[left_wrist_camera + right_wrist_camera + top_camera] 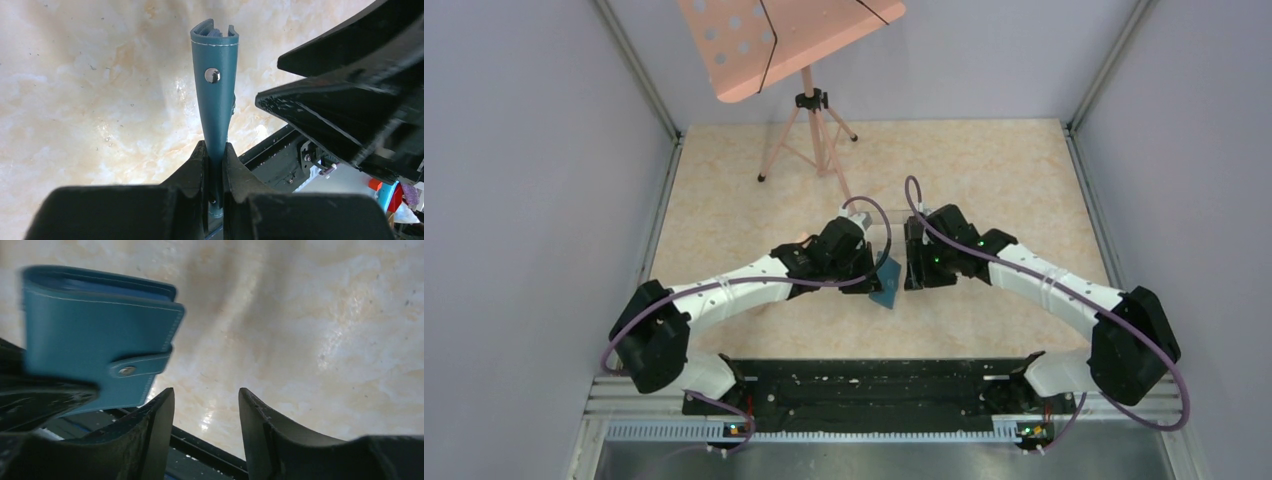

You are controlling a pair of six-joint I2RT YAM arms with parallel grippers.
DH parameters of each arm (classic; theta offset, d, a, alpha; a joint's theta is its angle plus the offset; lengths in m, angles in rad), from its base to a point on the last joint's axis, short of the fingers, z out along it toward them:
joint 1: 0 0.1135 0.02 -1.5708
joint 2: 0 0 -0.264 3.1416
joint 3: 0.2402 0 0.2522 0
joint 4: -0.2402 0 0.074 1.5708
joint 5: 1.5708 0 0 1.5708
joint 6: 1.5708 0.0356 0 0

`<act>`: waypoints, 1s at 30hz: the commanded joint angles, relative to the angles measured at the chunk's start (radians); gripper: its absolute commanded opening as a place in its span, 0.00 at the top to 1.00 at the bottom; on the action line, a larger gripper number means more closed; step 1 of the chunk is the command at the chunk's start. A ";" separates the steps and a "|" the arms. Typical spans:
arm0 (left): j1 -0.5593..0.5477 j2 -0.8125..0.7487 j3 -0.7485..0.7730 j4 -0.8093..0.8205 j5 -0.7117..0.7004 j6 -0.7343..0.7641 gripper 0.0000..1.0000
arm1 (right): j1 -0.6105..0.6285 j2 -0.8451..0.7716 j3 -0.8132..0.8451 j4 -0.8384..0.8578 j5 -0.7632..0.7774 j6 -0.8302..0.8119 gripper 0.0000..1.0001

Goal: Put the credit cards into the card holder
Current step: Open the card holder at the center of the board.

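Observation:
The teal card holder (215, 100) hangs above the table, folded shut with its snap tab fastened over the small stud. My left gripper (215, 150) is shut on its lower edge and holds it upright. In the top view the card holder (886, 284) sits between the two wrists, with the left gripper (869, 275) on its left. My right gripper (206, 395) stands open with nothing between its fingers, just to the right of the card holder (95, 335) and apart from it. The right gripper (911, 270) faces the left one. The credit cards are out of view.
A pink music stand (794, 40) on a tripod stands at the back of the marbled table (1004, 180). Grey walls close in on both sides. The black base rail (874, 385) runs along the near edge between the arm bases.

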 commanded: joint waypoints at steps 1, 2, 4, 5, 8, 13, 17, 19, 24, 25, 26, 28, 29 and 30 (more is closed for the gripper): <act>-0.002 0.023 0.033 0.019 0.024 0.011 1.00 | 0.001 -0.016 0.075 0.043 -0.100 0.005 0.47; -0.003 0.030 0.036 0.019 0.028 0.010 1.00 | 0.005 -0.008 0.080 0.052 -0.108 0.012 0.44; -0.005 0.043 0.044 0.021 0.038 0.009 1.00 | 0.014 0.013 0.086 0.072 -0.132 0.028 0.43; -0.005 0.047 0.045 0.022 0.043 0.010 1.00 | 0.022 0.021 0.090 0.083 -0.140 0.035 0.43; -0.007 0.052 0.047 0.022 0.050 0.008 1.00 | 0.042 0.060 0.106 0.103 -0.155 0.051 0.43; -0.007 0.046 0.048 0.024 0.050 0.008 1.00 | 0.074 0.137 0.132 0.092 -0.118 0.051 0.44; -0.009 0.048 0.046 0.031 0.060 0.002 1.00 | 0.104 0.186 0.158 0.081 -0.075 0.050 0.48; -0.009 0.048 0.046 0.036 0.063 0.000 1.00 | 0.120 0.213 0.176 0.057 -0.037 0.045 0.57; -0.010 0.039 0.049 0.047 0.068 -0.006 1.00 | 0.140 0.254 0.189 0.014 0.088 0.042 0.74; -0.009 0.039 0.048 0.049 0.070 -0.007 1.00 | 0.142 0.261 0.188 0.005 0.110 0.038 0.78; -0.009 0.038 0.046 0.054 0.072 -0.009 1.00 | 0.142 0.267 0.188 -0.005 0.142 0.032 0.80; -0.009 0.032 0.038 0.067 0.077 -0.016 1.00 | 0.142 0.279 0.184 -0.024 0.195 0.024 0.85; -0.009 0.028 0.032 0.079 0.080 -0.019 1.00 | 0.140 0.282 0.179 -0.033 0.219 0.020 0.86; -0.009 0.022 0.025 0.088 0.080 -0.024 1.00 | 0.139 0.280 0.170 -0.036 0.233 0.018 0.87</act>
